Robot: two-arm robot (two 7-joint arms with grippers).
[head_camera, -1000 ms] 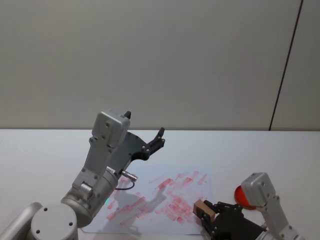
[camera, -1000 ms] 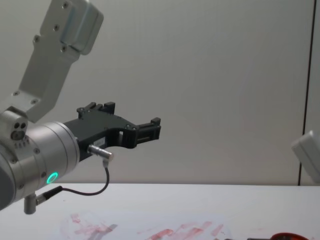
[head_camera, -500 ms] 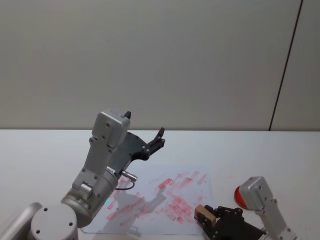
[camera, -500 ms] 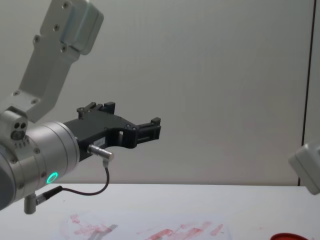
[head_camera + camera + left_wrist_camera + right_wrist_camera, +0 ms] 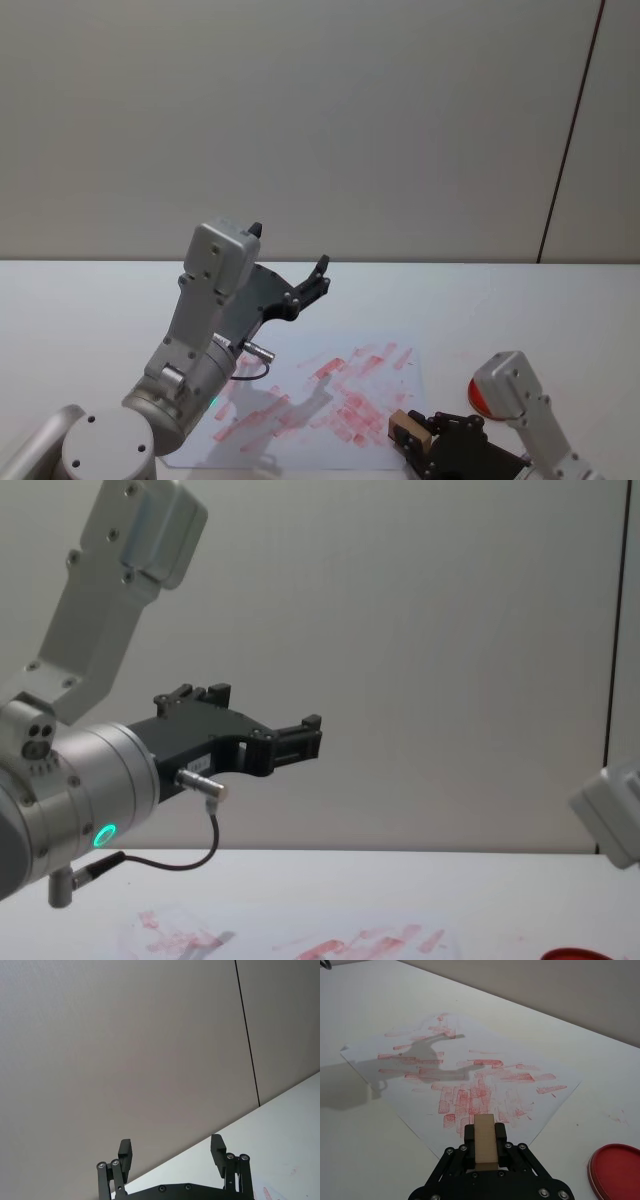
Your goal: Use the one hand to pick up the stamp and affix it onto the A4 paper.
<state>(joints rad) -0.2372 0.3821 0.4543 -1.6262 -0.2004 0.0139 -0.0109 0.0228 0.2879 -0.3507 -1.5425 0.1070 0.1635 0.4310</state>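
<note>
Moved: your right end effector point(image 5: 485, 1133) with the stamp point(image 5: 485, 1144) has come slightly lower than one second before; the left arm is unchanged.
Right end effector: clenched on the stamp's two sides.
Left end effector point(image 5: 171, 1152): raised over the paper's left part, fingers spread, holding nothing.
Stamp place: over the near right corner of the paper point(image 5: 485, 1075); I cannot tell if it touches.
Handling: a wooden block, probably light and stiff; keep its face flat, because wet ink may smear.
Surface: a smooth white desk point(image 5: 80, 300); the thin loose paper may slide.
Room: a plain grey wall; a red round pad point(image 5: 616, 1166) lies right of the paper.
</note>
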